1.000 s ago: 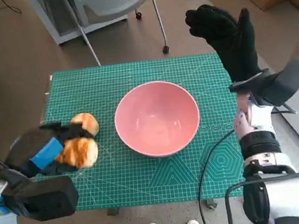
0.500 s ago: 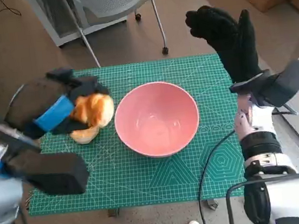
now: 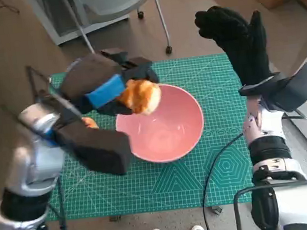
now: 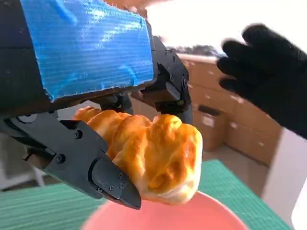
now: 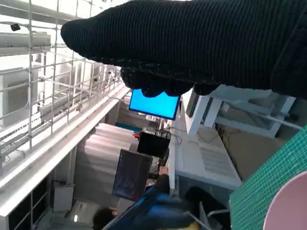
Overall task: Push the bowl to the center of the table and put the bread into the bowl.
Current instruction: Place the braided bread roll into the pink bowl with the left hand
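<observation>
At the middle of the green cutting mat [image 3: 166, 175] sits the pink bowl [image 3: 166, 129], upright and holding nothing. Over its rim at about ten o'clock hangs the left hand [image 3: 105, 87], blue tape across its back, gripping a golden bread roll [image 3: 141, 95] clear of the mat. In the left wrist view the black fingers [image 4: 96, 167] clamp the bread roll [image 4: 153, 160] from both sides, with the pink bowl's edge [image 4: 192, 215] just below it. A second small piece of bread [image 3: 89, 122] peeks out on the mat at nine o'clock from the bowl, mostly hidden behind the left forearm.

The right hand [image 3: 237, 40], in its black knitted glove, is raised at about two o'clock from the bowl, past the mat's far right corner, fingers upright and spread and holding nothing. The right wrist view shows the glove [image 5: 201, 43] as a dark band, with a slice of the mat [image 5: 273, 191] and bowl [image 5: 288, 211] in one corner.

A chair's legs [image 3: 158, 13] stand on the floor at twelve o'clock beyond the mat.
</observation>
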`<state>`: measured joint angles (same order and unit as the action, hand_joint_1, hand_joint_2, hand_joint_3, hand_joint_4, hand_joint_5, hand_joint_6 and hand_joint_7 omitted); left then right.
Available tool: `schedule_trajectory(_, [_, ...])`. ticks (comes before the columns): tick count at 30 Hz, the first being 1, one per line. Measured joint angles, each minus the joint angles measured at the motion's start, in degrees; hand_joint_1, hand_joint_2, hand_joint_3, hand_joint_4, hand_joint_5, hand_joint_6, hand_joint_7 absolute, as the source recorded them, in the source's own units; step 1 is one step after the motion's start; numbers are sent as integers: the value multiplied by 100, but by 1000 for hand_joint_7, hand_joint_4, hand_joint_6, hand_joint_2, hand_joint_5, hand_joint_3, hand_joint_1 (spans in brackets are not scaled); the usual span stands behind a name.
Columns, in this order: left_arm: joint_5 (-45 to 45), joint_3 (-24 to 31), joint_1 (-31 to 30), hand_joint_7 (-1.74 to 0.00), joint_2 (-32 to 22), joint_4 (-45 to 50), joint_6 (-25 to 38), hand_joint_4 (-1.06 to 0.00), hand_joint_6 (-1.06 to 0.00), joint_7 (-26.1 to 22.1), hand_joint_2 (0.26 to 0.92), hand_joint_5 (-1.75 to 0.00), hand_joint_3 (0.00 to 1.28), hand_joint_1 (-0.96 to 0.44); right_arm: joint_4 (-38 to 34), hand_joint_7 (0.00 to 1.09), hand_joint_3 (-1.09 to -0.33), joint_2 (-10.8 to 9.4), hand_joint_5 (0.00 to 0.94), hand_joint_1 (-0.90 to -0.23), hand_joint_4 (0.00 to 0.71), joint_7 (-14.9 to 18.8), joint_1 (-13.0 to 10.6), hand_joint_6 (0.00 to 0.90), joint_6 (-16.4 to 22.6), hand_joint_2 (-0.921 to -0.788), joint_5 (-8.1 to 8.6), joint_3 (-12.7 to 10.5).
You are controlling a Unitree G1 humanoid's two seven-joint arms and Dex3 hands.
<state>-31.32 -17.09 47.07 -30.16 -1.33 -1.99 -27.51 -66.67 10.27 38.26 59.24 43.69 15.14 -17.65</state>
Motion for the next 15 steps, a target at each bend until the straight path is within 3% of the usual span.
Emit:
schedule_trajectory(11, [-29,-355,181,-1147,515,-1233,-587,-739,-636,211,918,-1122,47,-1,85,0,-655,63,1,-642,218,-31,-184,355,270,-921,-5,27])
schedule_trajectory(15, [-39,-441,185,-1253,585,-1611,-719,-673,-541,242,920,-1177,112,-1,97,0,-663,83,1,-639,218,-87,-237,344,357,-921,-14,41])
